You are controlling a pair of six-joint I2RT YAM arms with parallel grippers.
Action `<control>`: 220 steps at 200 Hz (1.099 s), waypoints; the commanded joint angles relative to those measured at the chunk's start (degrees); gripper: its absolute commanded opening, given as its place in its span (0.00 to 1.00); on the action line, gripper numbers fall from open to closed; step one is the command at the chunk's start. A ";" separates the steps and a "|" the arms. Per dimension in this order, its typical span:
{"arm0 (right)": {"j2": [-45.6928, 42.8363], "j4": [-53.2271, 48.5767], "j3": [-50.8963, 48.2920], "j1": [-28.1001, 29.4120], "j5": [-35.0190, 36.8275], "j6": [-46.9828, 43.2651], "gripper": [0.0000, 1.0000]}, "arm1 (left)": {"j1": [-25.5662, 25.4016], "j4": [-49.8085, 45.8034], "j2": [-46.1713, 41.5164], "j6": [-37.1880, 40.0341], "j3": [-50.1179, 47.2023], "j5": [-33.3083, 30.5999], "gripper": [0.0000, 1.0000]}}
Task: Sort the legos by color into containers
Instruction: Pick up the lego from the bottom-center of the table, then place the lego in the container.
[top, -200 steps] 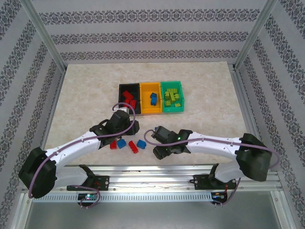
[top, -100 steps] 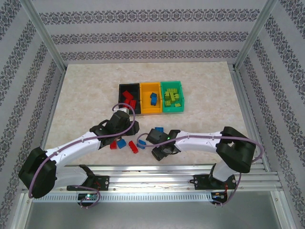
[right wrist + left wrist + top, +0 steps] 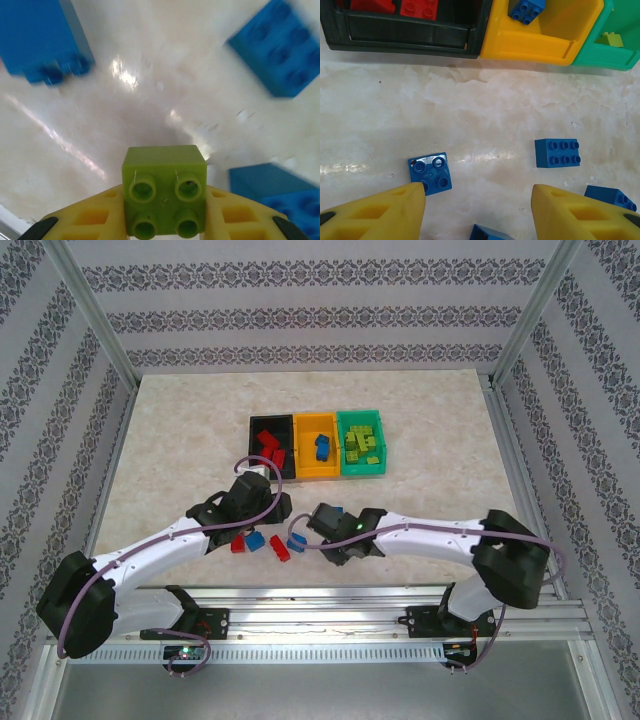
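Over table (image 3: 480,110): right claw (image 3: 164,212) grips lime brick (image 3: 164,177) (four studs); left claw (image 3: 477,200) wide.

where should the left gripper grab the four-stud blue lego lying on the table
Take the four-stud blue lego by two opposite side walls, coming straight down from above. It lies flat, studs up, so the walls are its smooth parallel faces. It sits slightly turned, so the left gripper should probably twist to match.

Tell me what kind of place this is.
Probably a robot test booth, not a home: a marble-look table boxed in by patterned wall panels on metal posts, with a left arm and right arm bolted to a rail at its near edge.
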 commanded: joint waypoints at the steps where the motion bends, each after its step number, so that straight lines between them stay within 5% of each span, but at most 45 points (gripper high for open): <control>1: -5.17 0.46 4.31 -5.13 4.04 -5.64 0.31 | 0.07 -1.63 -1.11 -0.51 0.14 0.87 0.58; 50: -9.54 9.07 8.65 -18.86 -0.08 -7.50 0.31 | 0.01 -4.19 -3.42 -0.75 0.04 0.21 0.58; 98: -2.66 19.44 11.88 -31.05 -7.74 -2.73 0.31 | 0.05 -5.98 -4.57 -1.52 -0.62 1.09 0.59; 147: 11.53 20.15 21.53 -37.66 -10.08 -1.21 0.34 | 0.05 -7.04 -6.48 -2.43 -2.09 1.43 0.59; 181: 20.50 15.32 30.16 -42.11 -13.88 -1.33 0.48 | 0.07 -8.20 -8.21 -3.26 -3.43 1.34 0.59; 220: 20.31 15.38 28.68 -42.84 -17.74 -2.05 0.54 | 0.07 -9.84 -11.64 -3.88 -5.01 -0.32 0.59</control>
